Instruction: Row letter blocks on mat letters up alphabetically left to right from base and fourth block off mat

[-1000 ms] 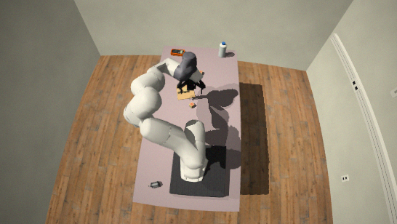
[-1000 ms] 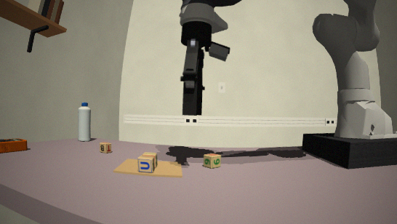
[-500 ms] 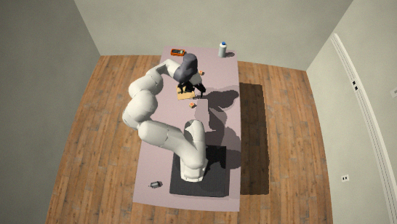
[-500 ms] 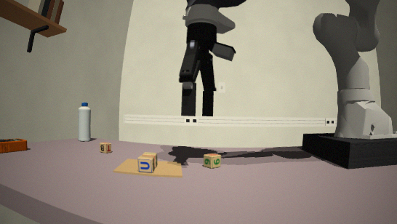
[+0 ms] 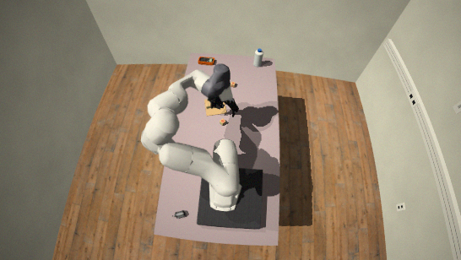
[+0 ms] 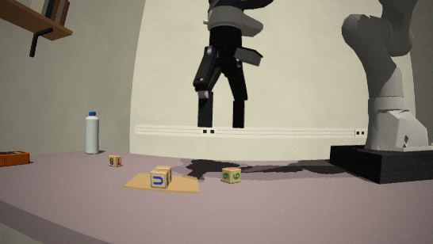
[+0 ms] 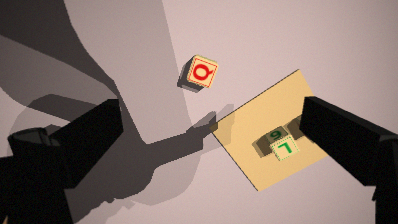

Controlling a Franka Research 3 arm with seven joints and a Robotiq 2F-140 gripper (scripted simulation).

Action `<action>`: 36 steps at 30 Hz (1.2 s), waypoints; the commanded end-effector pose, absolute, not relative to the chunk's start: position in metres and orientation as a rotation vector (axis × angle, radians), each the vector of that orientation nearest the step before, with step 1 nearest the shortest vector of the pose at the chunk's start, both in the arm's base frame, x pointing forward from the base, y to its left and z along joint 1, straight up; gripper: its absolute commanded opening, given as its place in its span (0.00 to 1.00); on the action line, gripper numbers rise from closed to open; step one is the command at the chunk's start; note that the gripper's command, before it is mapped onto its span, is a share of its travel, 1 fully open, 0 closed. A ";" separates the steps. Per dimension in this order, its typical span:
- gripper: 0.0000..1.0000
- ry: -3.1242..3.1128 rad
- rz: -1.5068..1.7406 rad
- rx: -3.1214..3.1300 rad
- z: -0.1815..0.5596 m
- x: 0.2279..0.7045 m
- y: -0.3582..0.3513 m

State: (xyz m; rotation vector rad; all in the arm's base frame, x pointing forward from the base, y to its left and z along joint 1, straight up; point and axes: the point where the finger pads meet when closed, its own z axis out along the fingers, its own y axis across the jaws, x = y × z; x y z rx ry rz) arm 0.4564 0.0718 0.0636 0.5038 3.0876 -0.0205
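Note:
A tan mat point(image 7: 272, 135) lies on the pinkish table; it also shows in the side view point(image 6: 162, 183) and the overhead view point(image 5: 214, 109). Two blocks stand on it side by side: one with a green L on top point(image 7: 283, 148), the other point(image 7: 297, 125) mostly hidden by my right finger. In the side view they stand close together point(image 6: 160, 176). A block with a red Q on top point(image 7: 201, 72) point(image 6: 231, 174) sits off the mat. A fourth block point(image 6: 115, 160) sits off the mat toward the bottle. My gripper point(image 7: 211, 114) point(image 6: 221, 116) is open and empty, high above the mat's edge.
A white bottle point(image 6: 92, 133) and an orange case point(image 6: 13, 158) stand at the table's far end. The arm's dark base plate point(image 6: 381, 162) is at the near end, with a small dark gadget point(image 5: 181, 214) beside it.

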 end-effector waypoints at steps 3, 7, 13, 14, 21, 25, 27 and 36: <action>1.00 3.041 -0.010 0.764 0.062 0.450 0.074; 1.00 3.030 -0.008 0.807 0.062 0.448 0.073; 1.00 2.983 -0.002 0.976 0.060 0.441 0.072; 1.00 2.977 -0.002 0.998 0.060 0.440 0.072; 0.46 2.957 0.000 1.058 0.060 0.438 0.071; 0.46 2.957 0.000 1.058 0.060 0.438 0.071; 0.46 2.957 0.000 1.058 0.060 0.438 0.071; 0.46 2.957 0.000 1.058 0.060 0.438 0.071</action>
